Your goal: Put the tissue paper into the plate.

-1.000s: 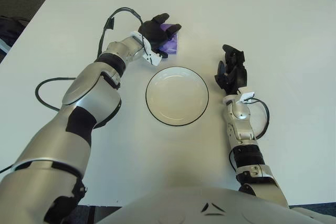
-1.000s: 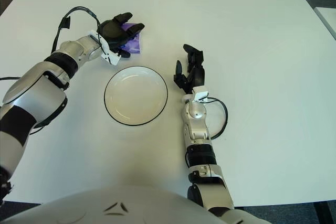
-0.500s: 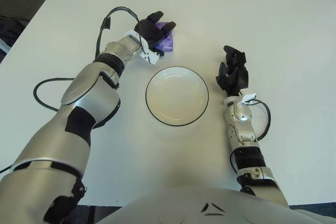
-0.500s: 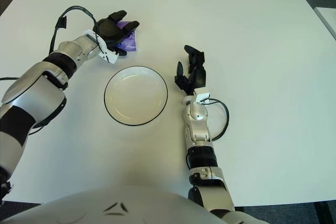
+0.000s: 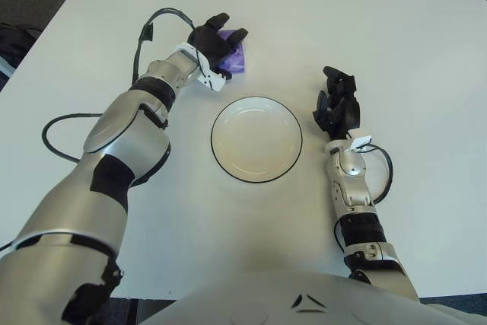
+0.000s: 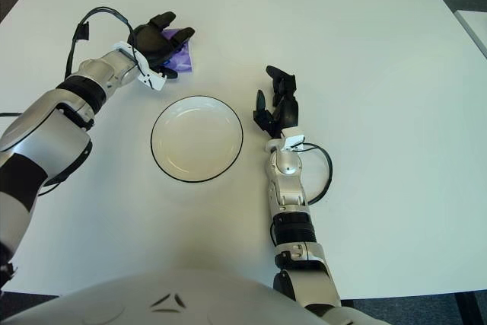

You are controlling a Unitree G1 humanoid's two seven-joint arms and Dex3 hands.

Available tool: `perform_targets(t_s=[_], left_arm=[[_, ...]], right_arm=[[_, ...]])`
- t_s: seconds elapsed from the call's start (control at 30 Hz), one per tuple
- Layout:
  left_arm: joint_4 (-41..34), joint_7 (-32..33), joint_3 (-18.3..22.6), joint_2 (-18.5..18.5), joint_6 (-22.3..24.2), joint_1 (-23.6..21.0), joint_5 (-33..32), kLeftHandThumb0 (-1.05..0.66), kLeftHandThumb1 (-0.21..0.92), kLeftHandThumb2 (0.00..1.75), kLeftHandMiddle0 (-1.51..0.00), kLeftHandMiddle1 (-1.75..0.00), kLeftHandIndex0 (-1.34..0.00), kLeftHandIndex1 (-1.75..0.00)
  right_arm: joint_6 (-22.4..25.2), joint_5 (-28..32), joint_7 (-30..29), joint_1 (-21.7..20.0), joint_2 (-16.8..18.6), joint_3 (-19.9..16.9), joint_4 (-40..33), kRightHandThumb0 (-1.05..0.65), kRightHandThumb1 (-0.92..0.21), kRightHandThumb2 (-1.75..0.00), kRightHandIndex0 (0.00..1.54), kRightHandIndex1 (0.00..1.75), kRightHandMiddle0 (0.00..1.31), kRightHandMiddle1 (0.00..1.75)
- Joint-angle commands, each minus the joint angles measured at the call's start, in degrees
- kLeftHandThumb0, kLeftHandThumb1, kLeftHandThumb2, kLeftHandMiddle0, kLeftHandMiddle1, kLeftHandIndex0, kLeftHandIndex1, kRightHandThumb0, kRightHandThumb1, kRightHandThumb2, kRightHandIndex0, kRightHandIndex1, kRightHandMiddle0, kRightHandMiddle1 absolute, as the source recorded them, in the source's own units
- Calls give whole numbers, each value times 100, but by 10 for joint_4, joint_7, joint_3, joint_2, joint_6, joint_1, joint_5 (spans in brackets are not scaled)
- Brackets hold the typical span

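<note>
On the white worktop [image 5: 426, 58] the purple tissue paper [image 5: 235, 60] lies in the upper left of the frame, above and to the left of the plate [image 5: 256, 139] and apart from its dark rim. The left hand [image 5: 211, 43] is over it: the black fingers [image 5: 218, 20] reach across the top and left part of the packet, so that only its right and lower edge shows from beneath them. The fingers are spread rather than curled tight, and the views do not show whether they press on the tissue paper or hover just above it; no closed grasp is visible. The tissue paper appears to sit flat on the worktop, not lifted. The plate, round and white, stands in the middle of the frame, with nothing inside it. The right hand [image 5: 335, 104] shows just to the right of the plate, near its rim but apart from it, its dark fingers pointing up the frame, loosely open and holding nothing.
</note>
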Motion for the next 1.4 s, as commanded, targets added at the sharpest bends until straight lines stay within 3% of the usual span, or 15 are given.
perform_targets(t_s=[0.0,0.7,0.87,0.97,1.07,1.13,1.23,1.27,1.37], left_arm=[[8,7,-4,10,8,16,4,-102,92,84,-5,0,0,-15],[12,15,3,16,22,23,-4,-102,92,82,-3,0,0,-20],[13,17,14,16,24,30,-17,-96,92,73,-8,-3,0,-28],[14,21,27,13,26,39,-32,-87,92,59,-18,-8,0,-40],[15,12,37,11,29,41,-43,-77,92,46,-24,-36,0,-62],[15,4,40,9,32,42,-47,-72,92,39,-25,-67,0,-85],[16,-2,41,9,34,45,-50,-67,90,39,-29,-106,0,-123],[15,-1,39,10,33,46,-48,-66,89,39,-29,-113,0,-129],[14,3,34,12,29,48,-45,-63,86,47,-37,-154,-2,-160]], right_arm=[[49,13,0,49,1,-10,40,-55,-86,-64,31,26,0,98],[50,11,3,49,1,-12,41,-56,-84,-64,32,27,0,100],[50,10,4,49,0,-11,40,-56,-84,-64,31,26,0,99],[52,9,2,49,0,-11,39,-56,-85,-65,30,26,0,98],[53,7,1,49,0,-11,37,-55,-85,-65,30,26,0,97],[54,7,0,49,0,-12,36,-54,-84,-65,30,25,0,96],[55,7,0,49,-1,-12,37,-53,-84,-66,29,25,0,95],[54,7,1,49,-1,-12,37,-53,-84,-66,29,25,0,95],[54,7,1,48,-2,-13,37,-53,-83,-66,29,25,0,94]])
